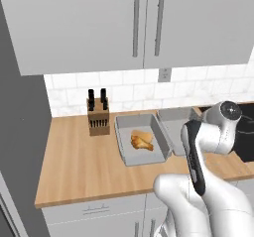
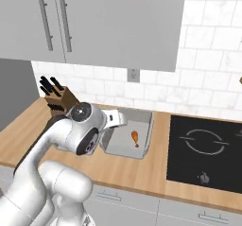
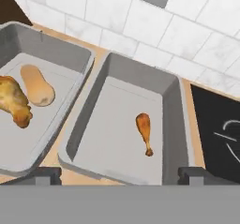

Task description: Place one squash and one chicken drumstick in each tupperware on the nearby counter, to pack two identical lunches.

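**One tray full, one short a squash**

Tabletop [image 1: 79,166]: wooden, running under the wall cabinets [image 1: 134,23] from the knife block [image 1: 98,116] on the left to the black hob [image 2: 203,149] on the right.

Trays: two grey ones side by side against the tiled wall. We call them left tray [image 3: 28,138] and right tray [image 3: 140,82] as the hand view shows them. They sit just beside each other, rims near but apart.

Left tray holds a tan squash [image 3: 37,85] and a drumstick [image 3: 14,103], lying close together on the floor of the tray. We judge that lunch packed.

Right tray holds a second drumstick [image 3: 145,131] alone, plump end toward the wall, bone tip toward us, long axis running roughly front to back and a little right of the tray's middle. No squash in it yet. The second squash we cannot place in these pictures.

End effector [image 3: 117,174]: hanging over the near rim of the right tray, looking down and forward into it. Fingers stand wide apart at the two bottom corners of the hand view, with nothing between them. We read it as empty.

The relation that matters: the free floor of the right tray lies straight ahead of the end effector, left of the drumstick. That is where the missing squash should go, in our judgement.
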### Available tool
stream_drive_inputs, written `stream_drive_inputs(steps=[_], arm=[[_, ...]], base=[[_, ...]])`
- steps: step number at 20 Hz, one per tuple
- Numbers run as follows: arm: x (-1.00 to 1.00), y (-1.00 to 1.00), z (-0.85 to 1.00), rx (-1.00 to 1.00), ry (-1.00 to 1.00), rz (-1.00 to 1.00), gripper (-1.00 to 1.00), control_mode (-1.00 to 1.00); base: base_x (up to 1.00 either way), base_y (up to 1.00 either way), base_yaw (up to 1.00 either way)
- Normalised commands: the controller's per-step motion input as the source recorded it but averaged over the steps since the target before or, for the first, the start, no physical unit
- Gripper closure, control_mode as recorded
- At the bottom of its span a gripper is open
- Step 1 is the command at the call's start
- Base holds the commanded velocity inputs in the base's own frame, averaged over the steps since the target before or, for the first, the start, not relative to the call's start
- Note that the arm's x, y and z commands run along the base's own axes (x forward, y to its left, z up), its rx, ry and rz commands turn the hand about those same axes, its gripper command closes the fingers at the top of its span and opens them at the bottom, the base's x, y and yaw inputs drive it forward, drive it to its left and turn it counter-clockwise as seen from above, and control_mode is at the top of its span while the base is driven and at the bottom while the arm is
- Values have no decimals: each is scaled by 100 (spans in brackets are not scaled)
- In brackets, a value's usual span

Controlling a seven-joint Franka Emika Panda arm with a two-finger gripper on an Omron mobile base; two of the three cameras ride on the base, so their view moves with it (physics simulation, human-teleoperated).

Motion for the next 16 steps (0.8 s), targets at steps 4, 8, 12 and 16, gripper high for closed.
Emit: stream_drive_inputs(steps=[4, 8, 12, 16], arm=[[-100, 93, 62, 8, -17, -28, -100, -100], [-88, 73, 49, 10, -9, -22, -100, -100], [-88, 41, -17, 12, -21, -3, -100, -100], [-91, -3, -67, 17, -31, 15, -100, -100]], base=[[0, 0, 0], [0, 0, 0], [0, 0, 0], [0, 0, 0]])
